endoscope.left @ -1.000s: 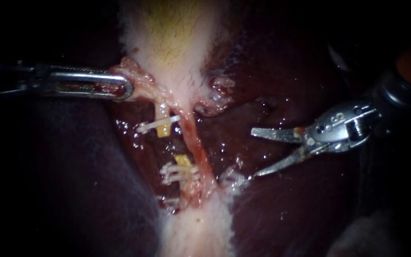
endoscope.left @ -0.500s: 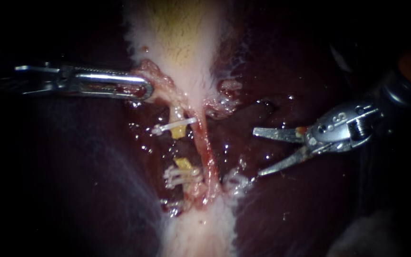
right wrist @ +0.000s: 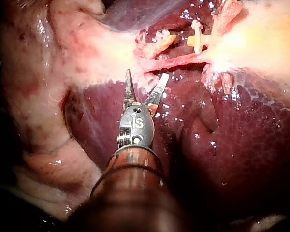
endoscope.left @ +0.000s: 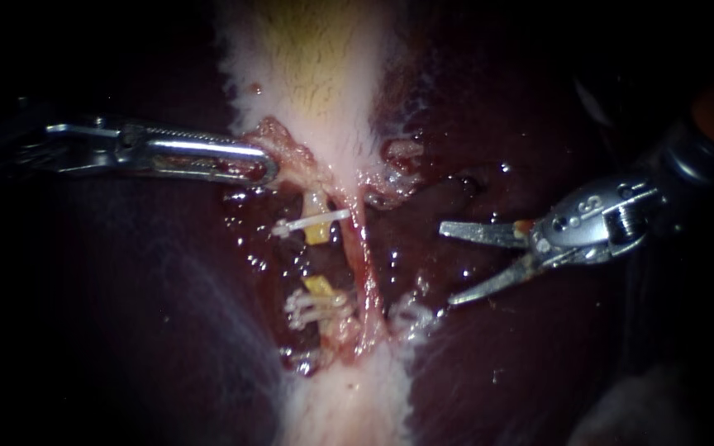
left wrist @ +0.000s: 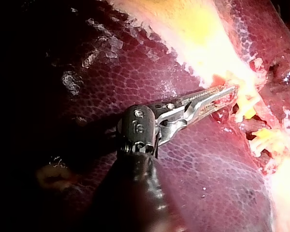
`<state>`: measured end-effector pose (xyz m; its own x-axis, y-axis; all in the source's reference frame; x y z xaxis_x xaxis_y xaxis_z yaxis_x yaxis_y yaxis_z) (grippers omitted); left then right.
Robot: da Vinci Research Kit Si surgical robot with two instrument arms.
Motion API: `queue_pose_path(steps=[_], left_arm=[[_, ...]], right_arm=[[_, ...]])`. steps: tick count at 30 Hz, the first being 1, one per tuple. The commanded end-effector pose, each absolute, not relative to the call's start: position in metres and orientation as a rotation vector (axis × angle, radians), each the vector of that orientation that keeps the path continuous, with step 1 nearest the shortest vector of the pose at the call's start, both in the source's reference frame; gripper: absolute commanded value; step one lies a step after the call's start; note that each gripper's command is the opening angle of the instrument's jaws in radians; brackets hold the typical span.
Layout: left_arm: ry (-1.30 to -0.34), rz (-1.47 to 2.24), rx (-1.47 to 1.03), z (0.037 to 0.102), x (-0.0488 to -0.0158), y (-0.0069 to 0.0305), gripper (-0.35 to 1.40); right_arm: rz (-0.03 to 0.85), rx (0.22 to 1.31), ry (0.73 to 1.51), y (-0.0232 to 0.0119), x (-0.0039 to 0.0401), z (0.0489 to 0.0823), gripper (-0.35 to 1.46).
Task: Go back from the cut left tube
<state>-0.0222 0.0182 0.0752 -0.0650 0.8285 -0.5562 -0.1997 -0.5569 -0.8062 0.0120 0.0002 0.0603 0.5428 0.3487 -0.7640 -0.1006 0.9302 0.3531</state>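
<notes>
The cut left tube shows as two yellow stumps. The upper stump (endoscope.left: 316, 234) carries one white clip (endoscope.left: 311, 221); the lower stump (endoscope.left: 317, 286) has white clips (endoscope.left: 316, 307) just below it. The pink right tube (endoscope.left: 364, 264) runs whole beside them. My left instrument (endoscope.left: 268, 170) holds pink tissue at the gallbladder's (endoscope.left: 316, 66) lower end, jaws shut on it; the left wrist view shows the same grip (left wrist: 230, 91). My right instrument (endoscope.left: 446, 264) lies right of the tubes over the liver (endoscope.left: 489, 363), blades open, touching nothing. In the right wrist view its blades (right wrist: 146, 75) stand short of the clip (right wrist: 199, 36).
Dark, wet liver (endoscope.left: 167, 330) lies on both sides of the pale band of tissue (endoscope.left: 340, 396) that runs down the middle. Frayed white tissue (endoscope.left: 411, 318) sits near the lower blade's tip. Pale fatty tissue (right wrist: 34, 96) lies beside my right instrument's shaft.
My left instrument has moved to the right, carrying the gripped tissue and the upper clipped stump with it. The lower stump and my right instrument have stayed in place.
</notes>
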Motion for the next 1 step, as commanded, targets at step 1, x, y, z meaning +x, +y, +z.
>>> queue_pose_path(steps=[1], left_arm=[[-0.707, 1.723, -1.449, 0.0751, -0.0221, 0.0183, -0.35]], right_arm=[[0.270, 0.285, 0.964, 0.0002, 0.0120, 0.0603, 1.43]])
